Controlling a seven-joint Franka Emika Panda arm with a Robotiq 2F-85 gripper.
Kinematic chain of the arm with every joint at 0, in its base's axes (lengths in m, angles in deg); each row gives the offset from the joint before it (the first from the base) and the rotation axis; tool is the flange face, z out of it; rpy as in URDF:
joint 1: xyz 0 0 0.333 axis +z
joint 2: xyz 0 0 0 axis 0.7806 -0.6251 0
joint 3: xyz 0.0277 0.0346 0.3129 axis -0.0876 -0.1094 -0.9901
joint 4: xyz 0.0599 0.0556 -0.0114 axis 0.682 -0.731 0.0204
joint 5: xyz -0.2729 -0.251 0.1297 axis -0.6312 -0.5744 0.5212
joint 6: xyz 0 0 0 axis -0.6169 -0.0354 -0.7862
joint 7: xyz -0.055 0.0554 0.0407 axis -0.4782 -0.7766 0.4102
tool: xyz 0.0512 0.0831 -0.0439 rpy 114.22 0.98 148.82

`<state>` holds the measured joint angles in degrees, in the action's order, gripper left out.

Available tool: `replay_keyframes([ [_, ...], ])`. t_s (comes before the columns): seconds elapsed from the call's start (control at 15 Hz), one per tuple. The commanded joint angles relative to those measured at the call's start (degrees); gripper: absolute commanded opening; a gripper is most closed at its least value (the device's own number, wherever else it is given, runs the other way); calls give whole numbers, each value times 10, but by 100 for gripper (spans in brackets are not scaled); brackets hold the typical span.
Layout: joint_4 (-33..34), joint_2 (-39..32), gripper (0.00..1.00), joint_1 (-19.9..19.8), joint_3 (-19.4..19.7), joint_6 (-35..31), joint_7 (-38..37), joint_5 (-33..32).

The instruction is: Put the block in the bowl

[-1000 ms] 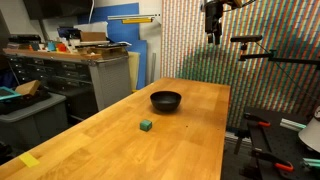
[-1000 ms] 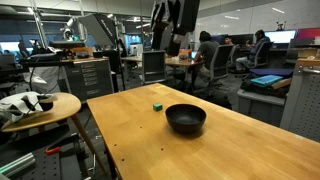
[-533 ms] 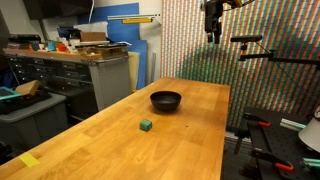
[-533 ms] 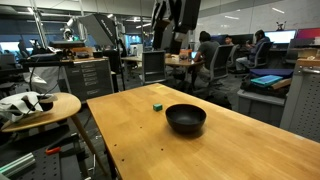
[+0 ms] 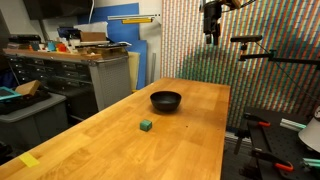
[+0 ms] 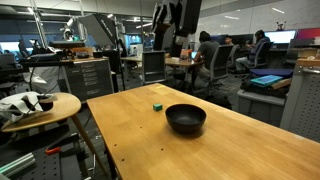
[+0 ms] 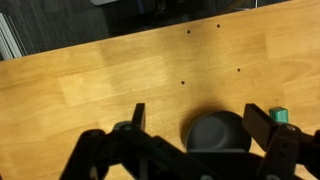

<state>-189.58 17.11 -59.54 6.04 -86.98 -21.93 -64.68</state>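
The block, a small green cube [image 5: 146,126], sits on the wooden table, apart from the black bowl [image 5: 166,100]. Both also show in the opposite exterior view, the block [image 6: 157,104] behind the bowl [image 6: 186,118]. My gripper [image 5: 212,35] hangs high above the table's far end, also seen from the opposite side [image 6: 172,42]. In the wrist view the gripper [image 7: 200,120] is open and empty, with the bowl [image 7: 215,130] far below between the fingers and the block [image 7: 281,116] by the right finger.
A flat yellow piece [image 5: 29,160] lies at the table's near corner. A cabinet with clutter [image 5: 85,65] stands beside the table. A round side table [image 6: 40,105] with objects stands near the table edge. People sit at desks behind.
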Motion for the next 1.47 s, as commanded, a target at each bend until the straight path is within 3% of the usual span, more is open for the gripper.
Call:
replay_keyframes([
  [0.0, -6, -12, 100, 1, -22, -53, -17, 7],
  [0.67, 2, -122, 100, 49, -107, -227, -99, -7],
  [0.93, 21, -185, 100, 74, -129, -291, -118, -45],
  [1.4, 91, -292, 100, 115, -151, -294, -131, -64],
])
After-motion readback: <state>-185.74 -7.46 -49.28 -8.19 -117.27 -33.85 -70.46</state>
